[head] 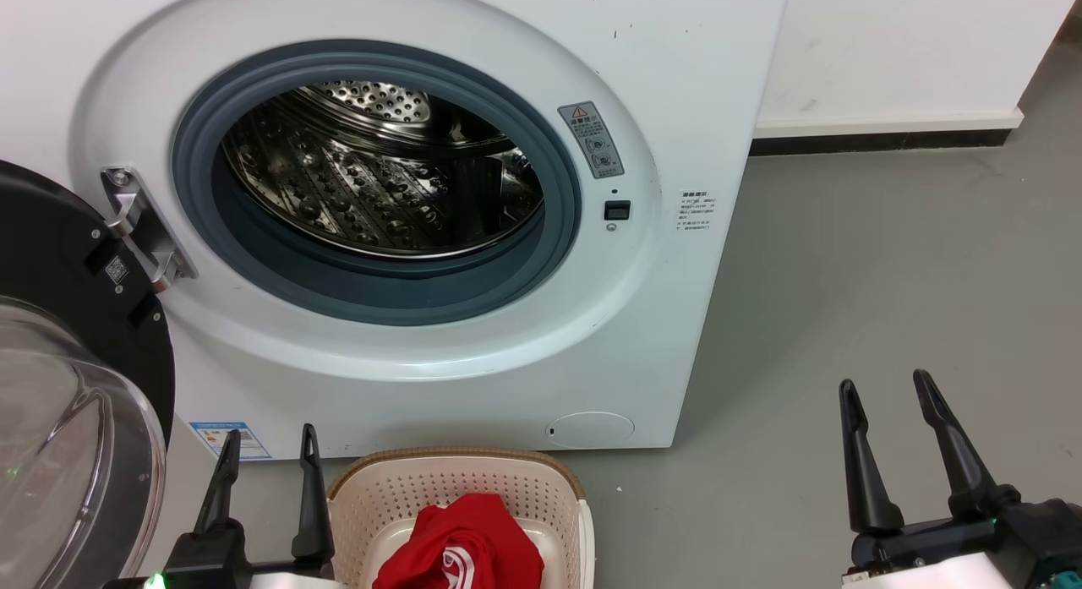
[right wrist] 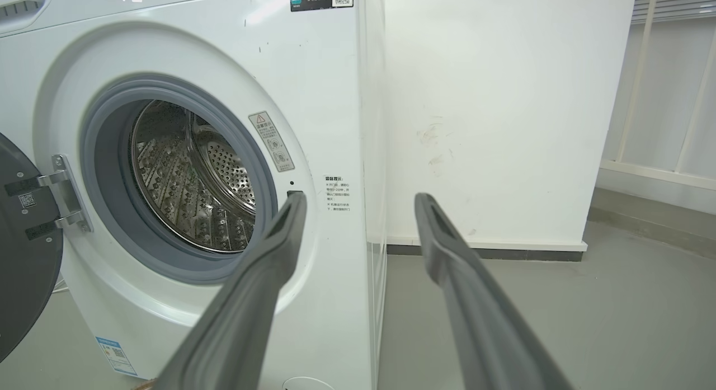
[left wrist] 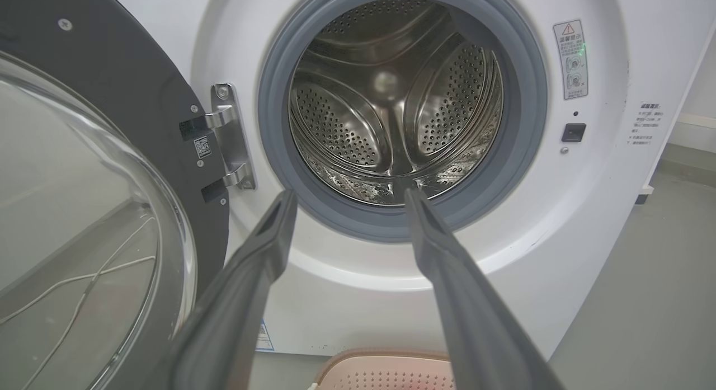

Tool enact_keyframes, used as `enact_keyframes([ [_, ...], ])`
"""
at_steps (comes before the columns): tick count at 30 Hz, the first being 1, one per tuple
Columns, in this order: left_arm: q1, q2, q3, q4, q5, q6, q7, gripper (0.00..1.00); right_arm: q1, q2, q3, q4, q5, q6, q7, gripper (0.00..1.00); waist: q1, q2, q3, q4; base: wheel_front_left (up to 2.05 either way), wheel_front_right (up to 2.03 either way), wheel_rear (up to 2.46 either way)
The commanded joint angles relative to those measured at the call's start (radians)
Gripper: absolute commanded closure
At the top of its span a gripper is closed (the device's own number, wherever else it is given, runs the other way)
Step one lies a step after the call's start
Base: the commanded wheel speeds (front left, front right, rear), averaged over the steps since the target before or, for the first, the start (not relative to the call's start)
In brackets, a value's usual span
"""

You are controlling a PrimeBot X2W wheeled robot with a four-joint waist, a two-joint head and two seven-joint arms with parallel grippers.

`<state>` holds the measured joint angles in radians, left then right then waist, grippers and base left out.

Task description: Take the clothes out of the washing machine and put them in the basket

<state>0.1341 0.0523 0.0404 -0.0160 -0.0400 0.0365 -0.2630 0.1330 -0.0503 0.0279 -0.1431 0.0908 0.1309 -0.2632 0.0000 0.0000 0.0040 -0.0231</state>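
Observation:
The white washing machine (head: 642, 73) stands with its black-framed glass door (head: 59, 386) swung open to the left. I see bare perforated steel inside its drum (head: 380, 183), (left wrist: 391, 99), (right wrist: 190, 177) and no cloth. On the floor in front sits the cream basket (head: 473, 488), whose rim (left wrist: 386, 359) also shows at the bottom of the left wrist view. Red clothes (head: 461, 542) with white print lie inside it. My left gripper (head: 269, 449), (left wrist: 349, 198) is open just left of the basket, holding nothing. Over bare floor at the right, my right gripper (head: 883, 386), (right wrist: 361, 202) is open and holds nothing.
The open door juts out at the left, close to my left arm. A white wall (head: 896, 48) with a dark skirting strip runs behind the machine on the right. Grey floor (head: 845, 276) spreads to the right of the machine.

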Motion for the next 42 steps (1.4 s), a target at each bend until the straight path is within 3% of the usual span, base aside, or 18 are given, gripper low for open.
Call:
enact_keyframes([
  [1,0.001,-0.003,0.004,0.001,0.004,0.004,-0.003,0.00,0.013,0.000,0.003,0.002,0.008,0.000,-0.002,0.00,0.0000,0.0000,0.000,-0.001,0.00,0.00,0.00],
  [2,0.001,-0.003,0.004,0.001,0.005,0.004,-0.003,0.00,0.014,0.000,0.003,0.002,0.008,0.000,-0.002,0.00,0.0000,0.0000,0.000,-0.001,0.00,0.00,0.00],
  [3,0.001,0.000,0.001,0.003,0.000,0.001,0.000,1.00,0.000,0.000,0.003,0.003,0.000,0.000,0.000,1.00,0.0000,0.0000,0.000,-0.001,0.00,0.00,0.00],
  [9,0.005,-0.002,0.001,0.053,-0.014,0.000,0.010,1.00,0.003,0.000,0.007,0.043,0.012,0.000,0.005,1.00,0.0000,0.0000,0.000,-0.001,0.00,0.00,0.00],
  [25,-0.049,-0.002,0.017,0.096,-0.342,-0.036,0.087,1.00,-0.051,-0.022,0.003,0.114,0.355,0.000,0.061,1.00,0.0000,0.0000,-0.001,0.002,0.00,0.00,0.00],
  [42,-0.097,-0.002,0.030,0.133,-0.630,-0.067,0.155,1.00,-0.096,-0.034,-0.009,0.176,0.647,0.000,0.117,1.00,0.0000,0.0000,-0.001,0.006,0.00,0.00,0.00],
])
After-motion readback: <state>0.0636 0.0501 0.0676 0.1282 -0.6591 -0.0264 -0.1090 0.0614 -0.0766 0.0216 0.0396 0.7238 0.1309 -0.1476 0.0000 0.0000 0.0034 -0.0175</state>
